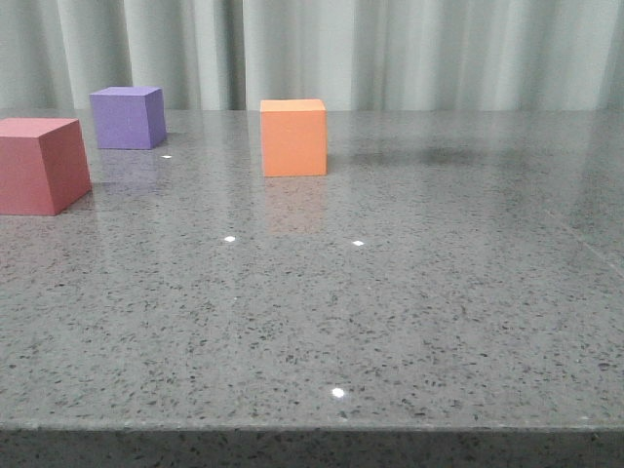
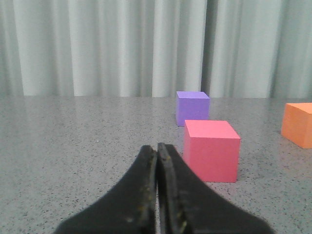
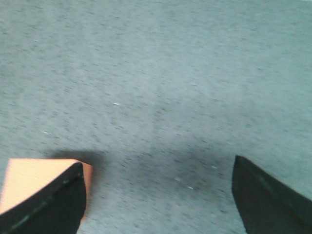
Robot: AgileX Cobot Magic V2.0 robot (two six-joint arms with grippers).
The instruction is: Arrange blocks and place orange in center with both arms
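1. Bench (image 1: 409,292): grey speckled stone, pale curtain (image 1: 390,49) behind.
2. Orange cube (image 1: 293,137): front view, 12 o'clock of centre, standing alone.
3. Purple cube (image 1: 128,117): 10 o'clock, far back.
4. Red cube (image 1: 41,165): 9 o'clock, just beside purple.
5. Left gripper (image 2: 157,148): fingers pressed together, empty, near red cube.
6. Right gripper (image 3: 158,192): spread wide, empty, above bench beside orange cube.

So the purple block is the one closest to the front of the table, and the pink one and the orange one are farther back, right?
Not quite. In the front view the pinkish-red block is the closest one, sitting at the left edge. The purple block is the farthest back, near the curtain, and the orange block sits between them in depth, farther right. The left wrist view agrees: purple stands behind pinkish-red.
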